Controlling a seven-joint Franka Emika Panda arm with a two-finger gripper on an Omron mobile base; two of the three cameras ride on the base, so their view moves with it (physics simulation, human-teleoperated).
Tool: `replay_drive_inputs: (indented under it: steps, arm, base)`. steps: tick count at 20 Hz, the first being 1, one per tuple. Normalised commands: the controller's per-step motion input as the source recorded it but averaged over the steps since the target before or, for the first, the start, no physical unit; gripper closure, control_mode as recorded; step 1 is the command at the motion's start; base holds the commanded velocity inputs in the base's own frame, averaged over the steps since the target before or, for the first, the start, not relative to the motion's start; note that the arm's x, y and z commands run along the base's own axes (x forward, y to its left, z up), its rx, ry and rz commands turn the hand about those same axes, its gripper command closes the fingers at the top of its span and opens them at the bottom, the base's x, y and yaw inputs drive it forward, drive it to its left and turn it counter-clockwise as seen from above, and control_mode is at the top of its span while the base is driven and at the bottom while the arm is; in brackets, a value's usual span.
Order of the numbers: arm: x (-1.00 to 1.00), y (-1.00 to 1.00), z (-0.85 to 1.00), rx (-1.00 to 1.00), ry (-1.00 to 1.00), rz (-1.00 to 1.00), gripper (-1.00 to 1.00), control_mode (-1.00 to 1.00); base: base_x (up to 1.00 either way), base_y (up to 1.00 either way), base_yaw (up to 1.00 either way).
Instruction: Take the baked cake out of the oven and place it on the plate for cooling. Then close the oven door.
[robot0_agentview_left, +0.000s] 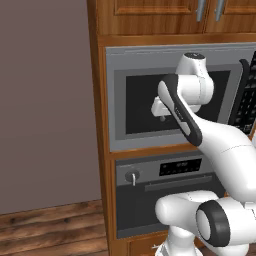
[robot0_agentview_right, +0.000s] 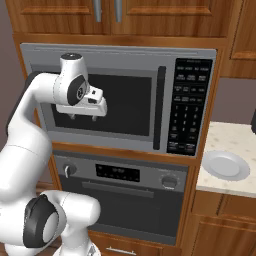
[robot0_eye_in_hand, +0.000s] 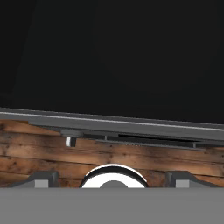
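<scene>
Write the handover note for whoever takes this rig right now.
Tool: open, holding nothing, raised in front of the microwave glass, fingers pointing down.
Oven: below the microwave, with the oven door shut and its bar handle untouched.
Cake: presumably still inside, hidden behind the shut door.
Plate: on the counter to the right of the oven, nothing on it.
Done: nothing yet.
Left: lower to the handle, open the door, take out the cake, set it on the plate, close the door.

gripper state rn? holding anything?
gripper: open, empty, hanging in front of the microwave door, above the closed oven door.
</scene>
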Motion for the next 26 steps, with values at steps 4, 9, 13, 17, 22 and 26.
replay_drive_inputs:
  steps: [4, 9, 13, 17, 22, 26]
  arm:
    - [0.00, 0.00, 0.00, 0.00, 0.00, 0.00, -1.00, 1.00]
    - [0.00, 0.00, 0.00, 0.00, 0.00, 0.00, -1.00, 1.00]
    - [0.00, 0.00, 0.00, 0.00, 0.00, 0.00, -1.00, 1.00]
    - [0.00, 0.00, 0.00, 0.00, 0.00, 0.00, -1.00, 1.00]
    - [0.00, 0.00, 0.00, 0.00, 0.00, 0.00, -1.00, 1.00]
    - [0.00, 0.00, 0.00, 0.00, 0.00, 0.00, -1.00, 1.00]
  base:
    - [0.00, 0.00, 0.00]
    - [-0.13, -0.04, 0.00]
    - [-0.59, -0.27, -0.03]
    - [-0.63, -0.27, -0.02]
    - [-0.45, -0.24, -0.07]
    - [-0.15, -0.44, -0.11]
